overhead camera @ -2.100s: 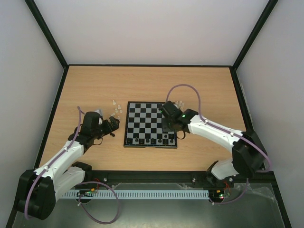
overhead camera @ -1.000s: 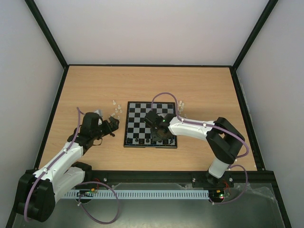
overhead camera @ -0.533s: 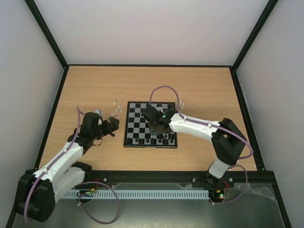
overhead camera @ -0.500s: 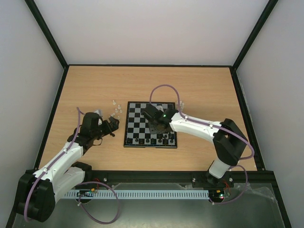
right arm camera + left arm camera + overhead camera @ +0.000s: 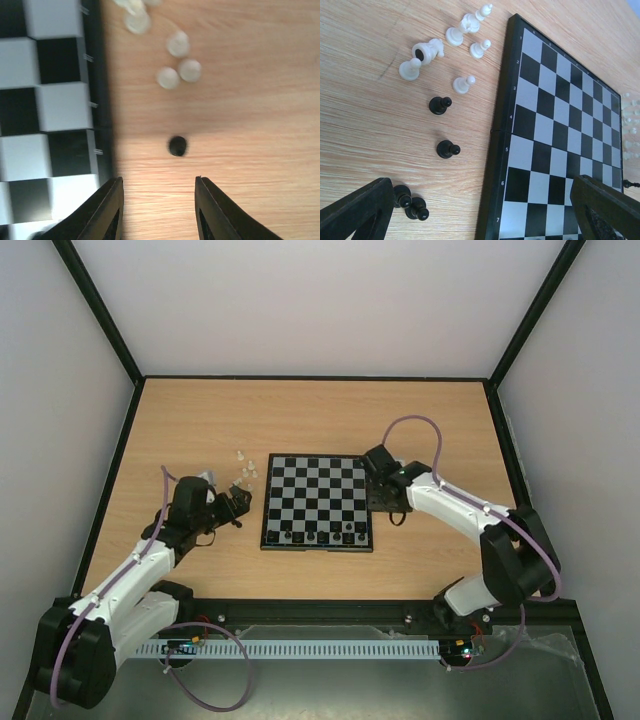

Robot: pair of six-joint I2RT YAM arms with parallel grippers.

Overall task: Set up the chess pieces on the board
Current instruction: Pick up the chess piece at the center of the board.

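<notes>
At the near left, the left tool [image 5: 480, 202] hangs low over the counter [image 5: 365, 125], just off the left rim of the board [image 5: 555, 115]. Its two fingers [image 5: 355, 212] are spread wide and nothing sits between them. Four black pawns [image 5: 447, 149] stand on the wood beside that rim. Two of them touch each other close to the left finger, and the other two stand singly a little further on. Beyond these, a loose cluster of whitish pieces [image 5: 462, 83] stands on the counter near the board's far left corner, and one of them lies on its side.

The board lies flat in the middle of the counter. From above, a row of black pieces [image 5: 310, 536] stands on its nearest rank.

To the right, the right tool [image 5: 157, 200] points down over bare wood just off the board's right rim. Its fingers are apart and the gap is empty. Just past the fingertips a single black piece [image 5: 177, 145] stands on the counter, near the rim but clear of it. Further on, a second whitish group [image 5: 168, 78] bunches together beside the same rim. This wrist view is blurred, so the kinds of these pieces cannot be told.
</notes>
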